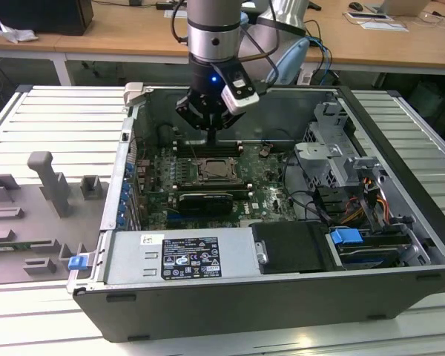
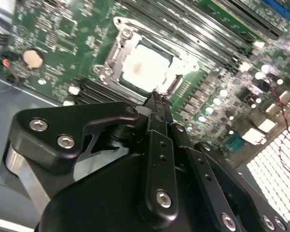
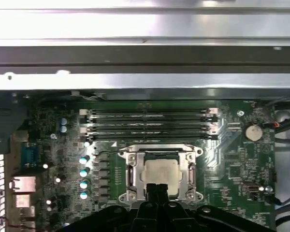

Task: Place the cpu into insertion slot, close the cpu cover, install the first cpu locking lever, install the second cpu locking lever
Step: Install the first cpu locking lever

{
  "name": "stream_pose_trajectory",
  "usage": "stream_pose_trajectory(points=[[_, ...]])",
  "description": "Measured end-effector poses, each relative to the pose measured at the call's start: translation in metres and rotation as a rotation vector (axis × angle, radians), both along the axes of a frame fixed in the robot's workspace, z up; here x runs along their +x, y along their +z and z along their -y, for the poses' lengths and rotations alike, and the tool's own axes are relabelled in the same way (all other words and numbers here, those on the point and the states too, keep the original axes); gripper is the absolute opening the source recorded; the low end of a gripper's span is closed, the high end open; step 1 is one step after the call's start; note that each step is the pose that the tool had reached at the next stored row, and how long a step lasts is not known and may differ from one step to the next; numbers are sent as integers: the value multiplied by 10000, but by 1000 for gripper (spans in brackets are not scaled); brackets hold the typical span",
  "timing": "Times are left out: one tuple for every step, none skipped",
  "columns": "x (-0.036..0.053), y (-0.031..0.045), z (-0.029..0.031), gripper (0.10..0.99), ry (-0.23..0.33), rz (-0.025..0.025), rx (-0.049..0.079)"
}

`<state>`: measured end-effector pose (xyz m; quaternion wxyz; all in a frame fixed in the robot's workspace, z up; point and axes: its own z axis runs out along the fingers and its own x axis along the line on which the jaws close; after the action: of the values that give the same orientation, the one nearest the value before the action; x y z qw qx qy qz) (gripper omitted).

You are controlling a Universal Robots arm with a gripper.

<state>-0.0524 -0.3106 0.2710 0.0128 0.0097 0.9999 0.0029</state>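
You will find the gripper (image 1: 210, 137) hanging inside the open computer case (image 1: 400, 222), its fingertips (image 2: 156, 96) several centimetres above the cpu socket. They do not touch the cover. The jaws are pressed together and hold nothing. The cpu (image 3: 160, 173) lies flat in the insertion slot (image 3: 159, 157), and the cover is down around it, so the pale face shows through the window. In the first wrist view the fingers (image 3: 152, 193) hide one edge of the chip and cover. In the second wrist view the gripper's black body blocks much of the motherboard (image 2: 58, 29). A thin wire lever (image 2: 117, 21) runs beside the cover; you cannot tell from these pictures whether it is latched. In the exterior view the socket is in view below the fingers but shows little detail. As for room, the memory slots lie just beside the socket toward the case's far wall (image 3: 145, 63). A long black card (image 1: 204, 200) lies near its opposite side. The drive cage (image 1: 334, 141) and loose cables (image 1: 356, 200) stand well apart at the exterior view's right. The coin cell (image 3: 253, 132) sits clear of the socket.
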Motion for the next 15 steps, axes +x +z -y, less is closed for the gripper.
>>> stream_pose_trajectory(points=[[-37,-4,0,106,3,-16,10],[-69,-6,0,106,4,-32,16],[-95,-8,0,106,4,-42,21],[-133,-12,0,106,3,-54,29],[-164,-14,0,106,5,-58,40],[-189,-15,0,106,4,-59,44],[-202,-15,0,106,3,-58,46],[-212,-15,0,106,4,-58,48],[-236,-15,0,106,3,-60,56],[-273,-15,0,106,5,-59,71],[-309,-15,0,106,5,-60,89],[-371,-17,0,106,3,-58,106],[-393,-18,0,106,4,-58,107],[-424,-20,0,106,5,-59,108],[-441,-22,0,106,4,-58,109]])
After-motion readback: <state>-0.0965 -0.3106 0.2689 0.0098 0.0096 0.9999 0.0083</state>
